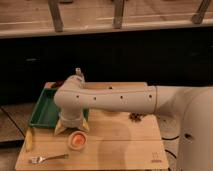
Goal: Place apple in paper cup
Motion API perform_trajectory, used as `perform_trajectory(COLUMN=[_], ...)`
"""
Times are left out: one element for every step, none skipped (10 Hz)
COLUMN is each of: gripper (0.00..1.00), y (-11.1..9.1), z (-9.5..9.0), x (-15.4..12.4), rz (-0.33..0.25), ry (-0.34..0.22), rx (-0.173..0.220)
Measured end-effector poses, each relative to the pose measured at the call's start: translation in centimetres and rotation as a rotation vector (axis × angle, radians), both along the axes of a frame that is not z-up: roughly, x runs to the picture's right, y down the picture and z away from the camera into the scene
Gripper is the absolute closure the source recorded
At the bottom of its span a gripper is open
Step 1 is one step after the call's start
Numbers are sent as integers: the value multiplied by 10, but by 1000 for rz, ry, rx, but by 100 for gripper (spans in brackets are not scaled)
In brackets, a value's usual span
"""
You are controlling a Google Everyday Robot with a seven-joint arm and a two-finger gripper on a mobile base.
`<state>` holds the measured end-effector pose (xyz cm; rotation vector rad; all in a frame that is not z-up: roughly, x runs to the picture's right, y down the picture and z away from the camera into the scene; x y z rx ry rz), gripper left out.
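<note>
The apple (77,140), orange-yellow with a reddish blush, sits inside the small white paper cup (77,146) near the front left of the wooden table. My gripper (73,128) hangs just above and behind the cup, apart from the apple. Its yellowish fingers (60,129) are spread to either side and hold nothing. The white arm reaches in from the right and hides the table behind the cup.
A green tray (42,108) lies at the back left. A fork (48,158) lies at the front left edge and a long yellow banana-like thing (29,142) at the far left. A small dark object (136,116) sits mid-table. A clear bottle (77,75) shows behind the arm.
</note>
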<state>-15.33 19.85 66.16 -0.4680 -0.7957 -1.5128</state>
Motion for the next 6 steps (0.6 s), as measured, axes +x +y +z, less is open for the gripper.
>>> perform_trajectory(gripper=[20, 20, 20, 20, 20, 20], y=[0, 0, 0, -1, 0, 0], z=[0, -1, -1, -1, -1, -1], x=[0, -1, 0, 0, 0, -1], rz=[2, 4, 5, 7, 6, 5], ry=[-4, -12, -14, -14, -14, -16], rx=[5, 14, 18, 19, 19, 19])
